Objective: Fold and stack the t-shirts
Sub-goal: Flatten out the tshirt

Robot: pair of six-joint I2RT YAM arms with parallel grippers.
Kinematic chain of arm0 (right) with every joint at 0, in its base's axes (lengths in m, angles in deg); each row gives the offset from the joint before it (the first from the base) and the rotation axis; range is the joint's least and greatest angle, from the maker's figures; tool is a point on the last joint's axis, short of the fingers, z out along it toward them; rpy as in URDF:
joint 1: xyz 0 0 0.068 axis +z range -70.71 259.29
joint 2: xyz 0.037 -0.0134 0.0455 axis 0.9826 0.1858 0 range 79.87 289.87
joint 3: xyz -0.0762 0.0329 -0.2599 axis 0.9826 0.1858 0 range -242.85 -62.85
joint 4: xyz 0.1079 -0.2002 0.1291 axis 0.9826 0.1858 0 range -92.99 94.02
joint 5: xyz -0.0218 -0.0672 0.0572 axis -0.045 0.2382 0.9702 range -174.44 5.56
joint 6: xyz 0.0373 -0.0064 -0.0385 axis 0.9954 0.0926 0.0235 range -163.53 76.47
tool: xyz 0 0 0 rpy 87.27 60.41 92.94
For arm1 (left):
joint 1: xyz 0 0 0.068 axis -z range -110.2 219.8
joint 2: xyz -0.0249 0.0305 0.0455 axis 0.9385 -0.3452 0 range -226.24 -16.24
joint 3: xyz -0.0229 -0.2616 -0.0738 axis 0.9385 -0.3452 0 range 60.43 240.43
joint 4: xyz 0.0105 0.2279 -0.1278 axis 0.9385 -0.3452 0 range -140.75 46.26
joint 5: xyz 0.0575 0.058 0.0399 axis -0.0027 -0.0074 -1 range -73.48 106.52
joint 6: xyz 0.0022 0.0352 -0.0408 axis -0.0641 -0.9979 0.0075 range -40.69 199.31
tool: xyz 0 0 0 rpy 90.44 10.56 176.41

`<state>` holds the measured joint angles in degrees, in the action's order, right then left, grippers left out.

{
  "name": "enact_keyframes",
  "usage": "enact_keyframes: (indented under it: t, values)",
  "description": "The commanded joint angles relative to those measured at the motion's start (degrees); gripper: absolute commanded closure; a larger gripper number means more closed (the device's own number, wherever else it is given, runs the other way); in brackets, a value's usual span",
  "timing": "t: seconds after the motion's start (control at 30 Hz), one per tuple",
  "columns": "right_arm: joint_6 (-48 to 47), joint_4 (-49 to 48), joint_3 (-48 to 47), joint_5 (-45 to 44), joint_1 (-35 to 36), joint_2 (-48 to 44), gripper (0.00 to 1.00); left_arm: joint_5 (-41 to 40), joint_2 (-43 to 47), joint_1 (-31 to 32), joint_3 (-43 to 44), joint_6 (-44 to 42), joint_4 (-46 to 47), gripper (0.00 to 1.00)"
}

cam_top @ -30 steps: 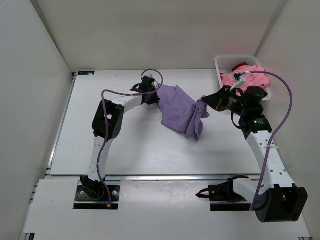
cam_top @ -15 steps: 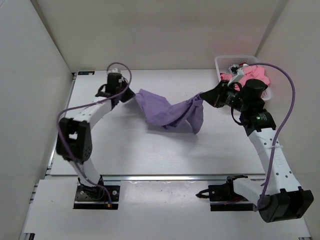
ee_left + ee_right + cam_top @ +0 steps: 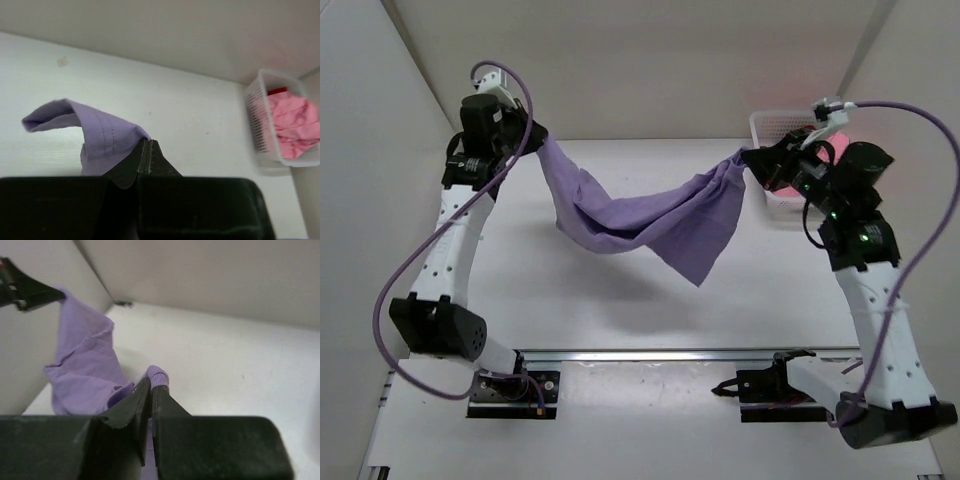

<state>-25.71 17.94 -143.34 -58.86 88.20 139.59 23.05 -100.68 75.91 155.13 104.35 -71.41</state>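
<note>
The lavender t-shirt (image 3: 640, 218) hangs stretched in the air between both grippers, sagging in the middle above the table. My left gripper (image 3: 533, 137) is shut on its left corner, high at the back left; the pinched fabric (image 3: 100, 135) shows at my left gripper (image 3: 146, 142) in the left wrist view. My right gripper (image 3: 748, 160) is shut on its right corner by the basket; the fabric (image 3: 85, 365) shows at my right gripper (image 3: 151, 385) in the right wrist view. The pink t-shirt (image 3: 292, 120) lies in the basket. A bit of the dark red t-shirt (image 3: 277, 91) shows behind it.
The white lattice basket (image 3: 772, 122) stands at the table's back right corner, partly hidden by my right arm; it also shows in the left wrist view (image 3: 260, 125). White walls enclose the table (image 3: 620, 310) on left, back and right.
Both grippers have risen and moved apart, lifting the lavender t-shirt off the table and stretching it out. The left arm swung far to the back left.
</note>
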Motion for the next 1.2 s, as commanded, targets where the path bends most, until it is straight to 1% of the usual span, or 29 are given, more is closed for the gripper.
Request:
enact_keyframes:
  t: [0.0, 0.03, 0.07, 0.1, 0.13, 0.17, 0.2, 0.23, 0.27, 0.3, 0.33, 0.37, 0.4, 0.43, 0.47, 0.5, 0.57, 0.6, 0.63, 0.67, 0.7, 0.73, 0.8, 0.9, 0.97, 1.0, 1.07, 1.1, 1.17]
  values:
    - [1.68, -7.53, 10.05, 2.97, -4.59, 8.37, 0.99, -2.82, -7.74, 0.31, -4.85, -4.47, -7.51, 1.00]
    - [2.82, -9.74, 13.31, 3.85, -5.30, 11.00, 1.00, -2.66, -9.49, 0.66, -6.87, -3.95, -5.50, 1.00]
    - [3.87, -13.16, 14.73, 3.42, -6.61, 13.12, 1.00, -1.44, -12.38, 0.75, -6.54, -3.42, -4.34, 1.00]
    - [4.23, -16.24, 15.62, 3.86, -6.88, 14.79, 1.00, -2.64, -16.41, 1.01, -5.84, -3.16, -3.90, 1.00]
    - [5.19, -16.88, 14.75, 3.60, -8.19, 19.24, 1.00, -2.83, -18.80, 1.36, -1.75, -2.37, -3.98, 1.00]
    - [5.29, -17.58, 13.96, 2.55, -8.81, 21.46, 1.00, -2.75, -23.79, 1.45, 4.99, -1.93, -5.11, 1.00]
    - [5.29, -17.15, 10.30, 1.93, -8.82, 26.01, 1.00, -3.53, -29.84, 2.67, 9.50, -1.75, -6.86, 1.00]
    - [5.81, -15.58, 4.78, 2.01, -10.82, 31.54, 1.00, -4.06, -32.86, 3.29, 21.29, -1.92, -8.97, 1.00]
    - [5.64, -12.26, 1.59, 2.62, -11.28, 36.12, 1.00, -5.54, -40.81, 3.90, 37.68, -1.83, -15.26, 1.00]
    - [5.64, -8.57, -3.57, 2.72, -11.37, 37.73, 1.00, -5.91, -48.63, 3.91, 46.28, -1.40, -21.41, 1.00]
    - [4.34, -6.97, -7.89, 3.50, -11.19, 39.66, 1.00, -4.60, -48.97, 3.21, 51.59, 0.78, -21.64, 1.00]
    - [2.67, -4.43, -9.15, 2.64, -10.50, 39.68, 1.00, -0.59, -45.23, 1.99, 42.42, 3.15, -15.90, 1.00]
    - [1.87, -4.14, -8.99, 0.28, -9.53, 39.25, 1.00, 2.15, -40.58, 0.50, 37.63, 4.05, -10.36, 1.00]
    - [0.65, -4.92, -6.81, -0.87, -9.00, 36.46, 1.00, 1.57, -38.62, 0.48, 29.05, 3.88, -8.13, 1.00]
    - [-0.32, -5.89, -4.00, -2.10, -7.60, 33.38, 1.00, 0.69, -35.04, 0.83, 23.66, 2.49, -5.76, 1.00]
    - [0.01, -6.68, -2.84, -2.03, -6.89, 31.96, 1.00, -0.97, -32.04, 1.10, 22.13, 1.08, -5.83, 1.00]
    - [0.28, -6.43, 0.93, -0.98, -6.19, 26.44, 1.00, -1.51, -27.21, 1.45, 15.38, 0.28, -5.13, 1.00]
    - [-0.15, -5.03, 1.64, -0.37, -4.96, 25.02, 1.00, -0.21, -23.17, 1.01, 13.60, 0.54, -3.47, 1.00]
    - [-0.68, -3.37, 3.83, -0.71, -4.52, 21.96, 1.00, 1.02, -18.70, 0.40, 9.41, 1.24, -1.10, 1.00]
    - [-1.82, -2.74, 4.98, -2.62, -2.51, 17.75, 1.00, 1.82, -16.48, -0.21, 5.45, 2.55, 0.49, 1.00]
    - [-3.13, -0.30, 5.43, -6.30, 0.64, 15.53, 1.00, 3.22, -12.10, -0.66, 4.02, 2.73, 2.15, 1.00]
    - [-4.89, 2.25, 6.39, -9.99, 1.72, 11.59, 1.00, 3.84, -8.67, -1.09, 2.35, 3.17, 2.43, 1.00]
    - [-6.39, 5.77, 5.52, -13.44, 6.45, 6.48, 1.00, 3.15, -4.35, -0.84, 2.07, 3.61, 1.48, 1.00]
    - [-6.31, 9.99, 2.28, -15.21, 9.89, -0.12, 1.00, 5.42, 1.63, -1.27, 3.12, 5.01, 0.86, 1.00]
    - [-6.05, 12.73, -4.03, -16.61, 12.27, -0.83, 1.00, 6.30, 4.19, -1.97, 5.74, 4.93, -0.54, 1.00]
    - [-6.48, 14.91, -5.54, -17.84, 14.97, -0.40, 1.00, 6.31, 4.90, -1.37, 7.68, 4.85, -2.12, 1.00]
    - [-7.71, 17.99, -12.64, -21.97, 20.25, 0.74, 1.00, 6.13, 5.96, -1.28, 11.28, 3.97, -4.24, 1.00]
    - [-8.41, 18.53, -14.33, -24.94, 23.75, 1.44, 1.00, 6.13, 5.87, -1.54, 14.00, 3.27, -5.90, 1.00]
    - [-8.86, 18.89, -17.50, -28.56, 26.94, 2.93, 1.00, 5.52, 5.60, -1.36, 17.00, 1.96, -8.28, 1.00]
